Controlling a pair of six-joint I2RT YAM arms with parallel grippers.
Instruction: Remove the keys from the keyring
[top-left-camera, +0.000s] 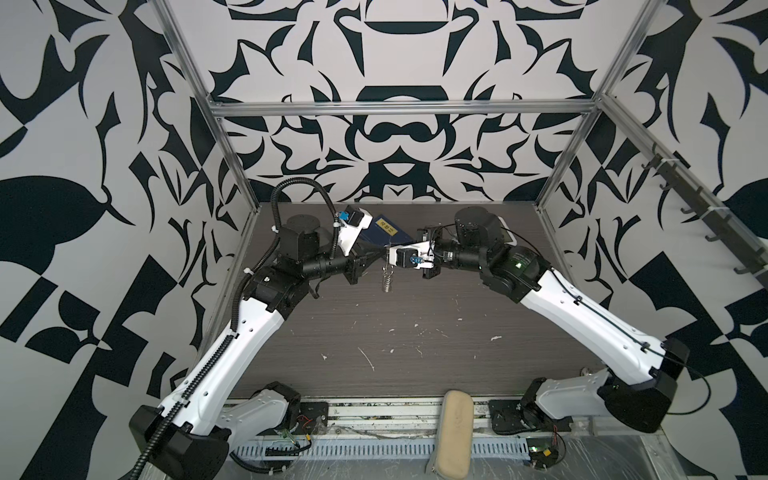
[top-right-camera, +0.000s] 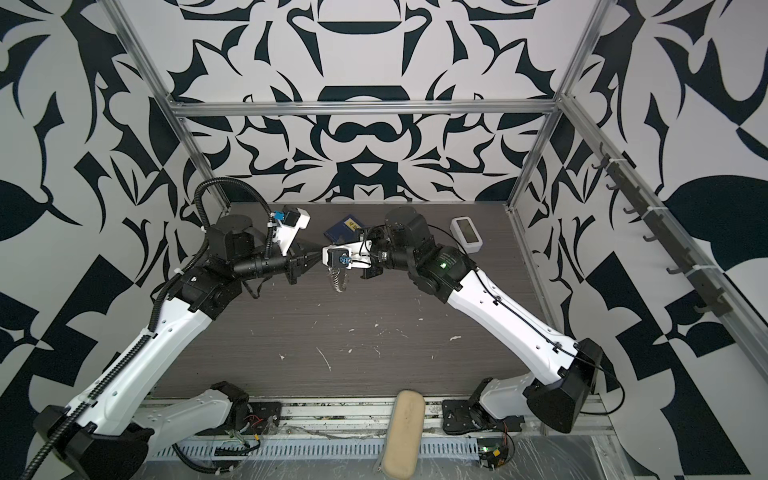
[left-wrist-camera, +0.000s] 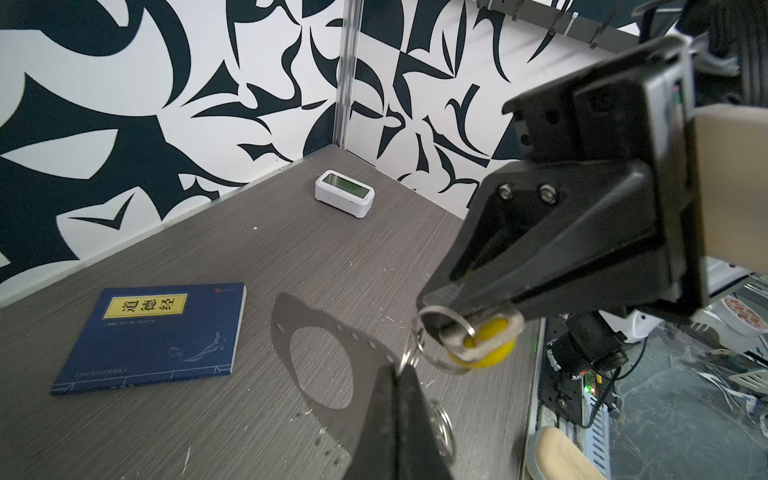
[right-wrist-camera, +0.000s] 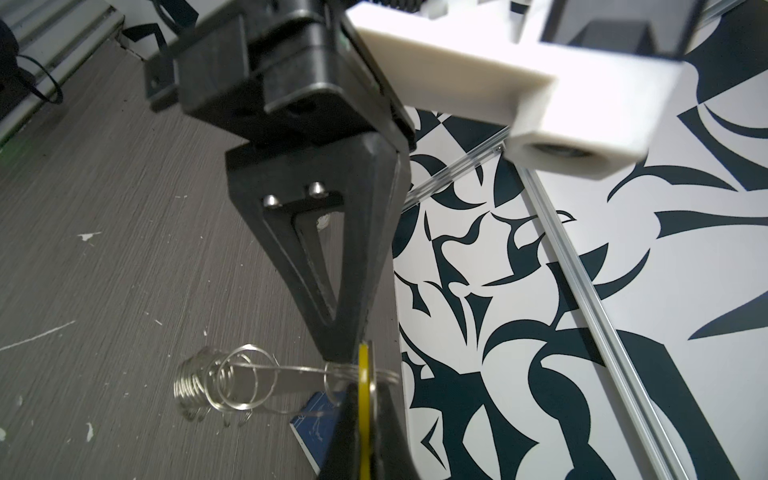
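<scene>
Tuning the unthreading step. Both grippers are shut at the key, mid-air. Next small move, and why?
Probably ease the right gripper away from the left gripper: it is shut on the yellow plastic key tag, and the left pinches the thin wire keyring strung with silver rings right beside it, tag linked on.

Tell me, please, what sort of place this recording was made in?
Most likely a robotics lab test cell: an aluminium frame holds patterned wall panels, two robot arms are mounted at the edge of a scuffed table, and a slotted cable duct runs in front.
</scene>
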